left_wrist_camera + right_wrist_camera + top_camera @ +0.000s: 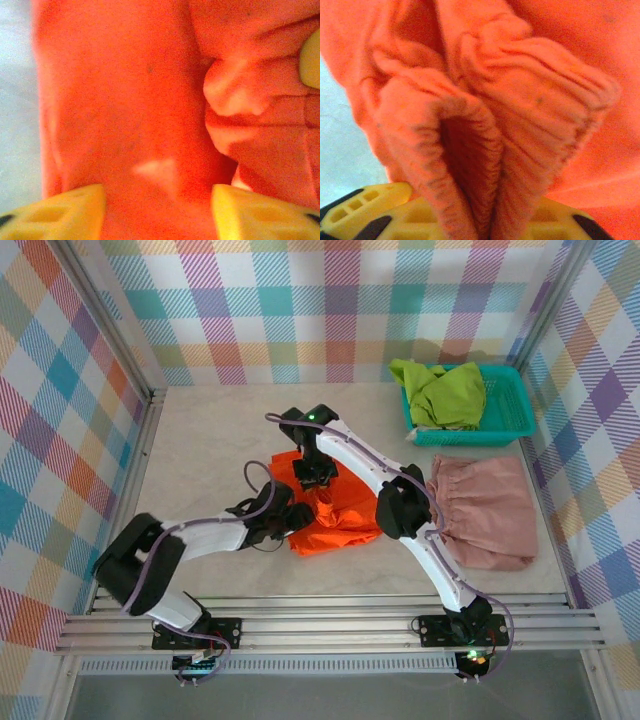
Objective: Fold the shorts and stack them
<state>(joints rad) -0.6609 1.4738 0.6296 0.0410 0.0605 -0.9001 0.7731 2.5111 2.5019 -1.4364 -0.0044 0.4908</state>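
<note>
Centrally, orange shorts (340, 530) lie; bare table (200, 440) leftward.

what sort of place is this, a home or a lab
Likely a robot test cell: plaid walls box in a table with orange shorts, and the left arm and right arm are bolted to an aluminium rail.

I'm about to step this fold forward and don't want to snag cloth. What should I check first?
1. Left hand open above the orange shorts: ok.
2. Right hand free of the waistband: not ok; the gathered band sits between its fingers.
3. Orange shorts lying flat: not ok, bunched in the middle.
4. Pink shorts flat on the table, ready as stack base: ok.
5. Green shorts out of the basket: not ok, they lie in it.
</note>
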